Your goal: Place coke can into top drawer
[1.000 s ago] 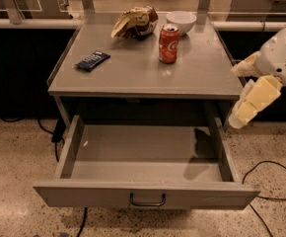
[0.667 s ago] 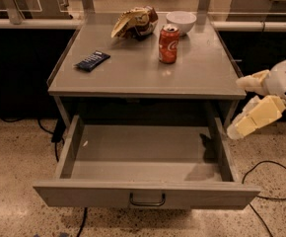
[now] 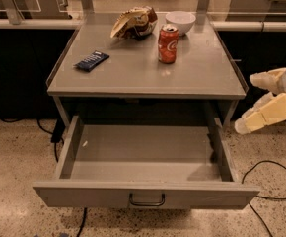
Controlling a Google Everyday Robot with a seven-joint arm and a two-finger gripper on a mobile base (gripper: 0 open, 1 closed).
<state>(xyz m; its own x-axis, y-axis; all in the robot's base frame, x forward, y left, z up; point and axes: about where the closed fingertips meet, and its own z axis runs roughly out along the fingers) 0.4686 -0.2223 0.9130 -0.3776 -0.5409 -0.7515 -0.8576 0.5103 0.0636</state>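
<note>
Right now, in my single camera view, I see the gripper (image 3: 245, 102) off the right side of the grey table (image 3: 133, 78), hanging in the air above the tabletop's level and just beyond the table's right front leg. Its two cream fingers (image 3: 268, 113) stand spread apart with nothing between them, one above the other, both pointing left toward the table. The coke can (image 3: 167, 44) stands upright on the tabletop, toward the back and a little right of the middle, well apart from the gripper. Just behind the can sits a white bowl (image 3: 180, 21), and to the left of the bowl lies a crumpled snack bag (image 3: 133, 22). A dark blue wrapped bar (image 3: 91, 60) lies flat nearer the table's left edge. Below the tabletop, the top drawer (image 3: 93, 196) is pulled far out toward me, its dark loop handle (image 3: 147, 200) centred on the front panel. A black cable (image 3: 276, 181) curls over the speckled floor at the lower right.
</note>
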